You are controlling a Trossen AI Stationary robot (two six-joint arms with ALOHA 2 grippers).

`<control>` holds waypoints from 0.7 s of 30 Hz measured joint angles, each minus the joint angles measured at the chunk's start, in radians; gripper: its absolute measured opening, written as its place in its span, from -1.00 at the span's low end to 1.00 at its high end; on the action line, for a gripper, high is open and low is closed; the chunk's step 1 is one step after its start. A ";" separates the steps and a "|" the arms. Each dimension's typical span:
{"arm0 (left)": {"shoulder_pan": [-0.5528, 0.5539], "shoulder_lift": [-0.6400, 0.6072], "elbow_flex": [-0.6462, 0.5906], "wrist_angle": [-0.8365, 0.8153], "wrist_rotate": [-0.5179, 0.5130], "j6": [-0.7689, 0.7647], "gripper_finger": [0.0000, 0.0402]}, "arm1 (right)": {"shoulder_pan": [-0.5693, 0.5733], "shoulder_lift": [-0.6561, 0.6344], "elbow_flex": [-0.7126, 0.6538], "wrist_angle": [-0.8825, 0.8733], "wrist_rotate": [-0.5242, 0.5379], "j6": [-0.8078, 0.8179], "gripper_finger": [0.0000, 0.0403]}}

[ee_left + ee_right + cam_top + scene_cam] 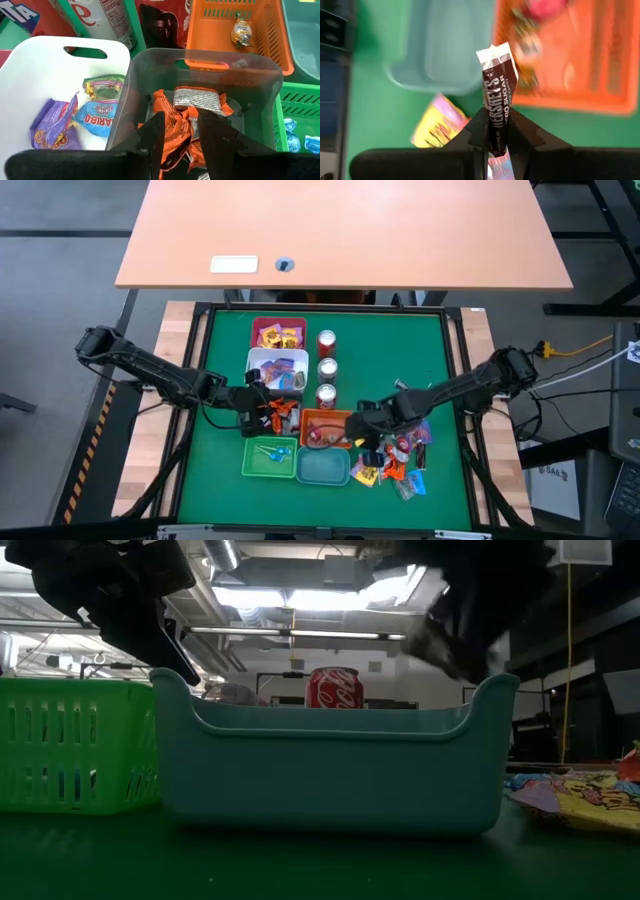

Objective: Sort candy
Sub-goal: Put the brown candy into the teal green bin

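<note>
My left gripper (181,131) is open, above a clear bin (225,65) of orange-wrapped candy (172,122). Its fingers point toward the orange wrappers; whether they touch one I cannot tell. In the high view this gripper (262,410) is left of the orange bin (325,427). My right gripper (366,426) is shut on a dark Hershey's candy (497,95), above the mat just right of the teal bin (440,50) and the orange bin (570,65). Loose mixed candy (400,465) lies in a pile on the green mat, right of the teal bin (322,468). My right gripper (496,140) pinches the dark Hershey's candy by its lower end (496,131) between the two fingers. The wrapper stands out lengthwise past the fingertips, its crimped white end (495,52) farthest from them. It is lifted clear of the table.
A red bin with yellow candy (278,333), a white bin (277,368) with purple and blue packets, and a green bin (270,457) with blue lollipops stand close together. Three cans (327,369) line up right of the bins. In the low view the teal bin (330,770) fills the foreground.
</note>
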 joint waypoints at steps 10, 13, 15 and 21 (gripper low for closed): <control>0.000 0.000 0.000 0.000 0.000 0.007 -0.47 | 0.051 0.000 0.000 0.287 -0.029 -0.063 -0.76; 0.000 0.000 0.000 0.000 0.000 0.007 -0.47 | 0.054 0.000 0.000 0.307 -0.035 -0.058 -0.76; 0.000 0.000 0.000 0.000 0.000 0.007 -0.47 | 0.053 0.000 0.000 0.314 -0.035 -0.057 -0.76; 0.000 0.000 0.000 -0.001 0.000 0.007 -0.47 | 0.053 0.000 0.000 0.341 -0.064 -0.055 -0.76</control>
